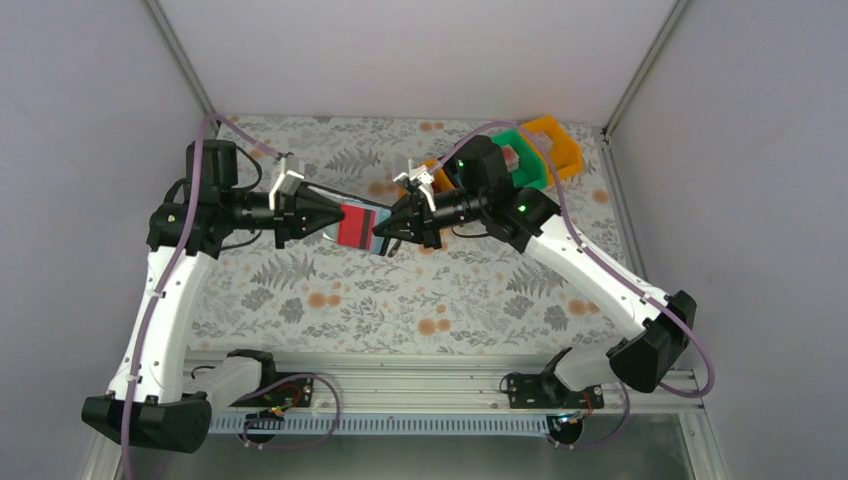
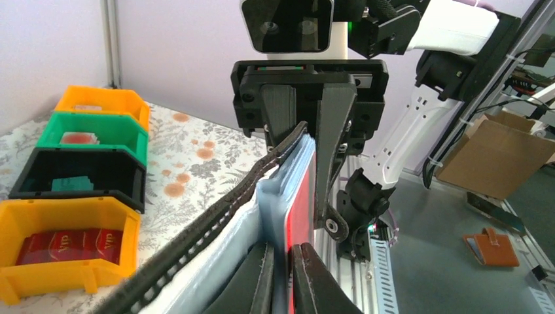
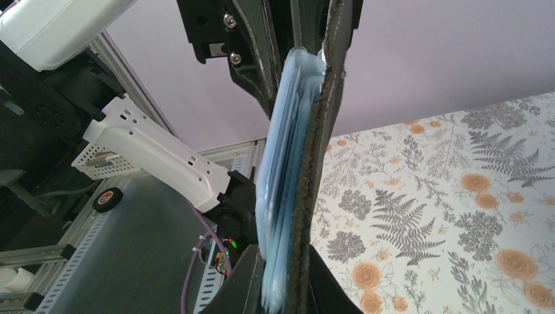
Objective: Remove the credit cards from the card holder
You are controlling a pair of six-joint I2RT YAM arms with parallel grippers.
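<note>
The black card holder hangs in the air above the middle of the table, held between both grippers. My left gripper comes in from the left and is shut on a thin pale blue leaf with a red face. Whether that leaf is a card or a pocket I cannot tell. My right gripper comes in from the right and is shut on the stitched black cover together with a stack of pale blue layers. The credit cards cannot be told apart from the pockets.
At the back right of the table stand an orange bin and a green bin. The left wrist view shows a row of bins: orange, green, black, and a near orange one holding red cards.
</note>
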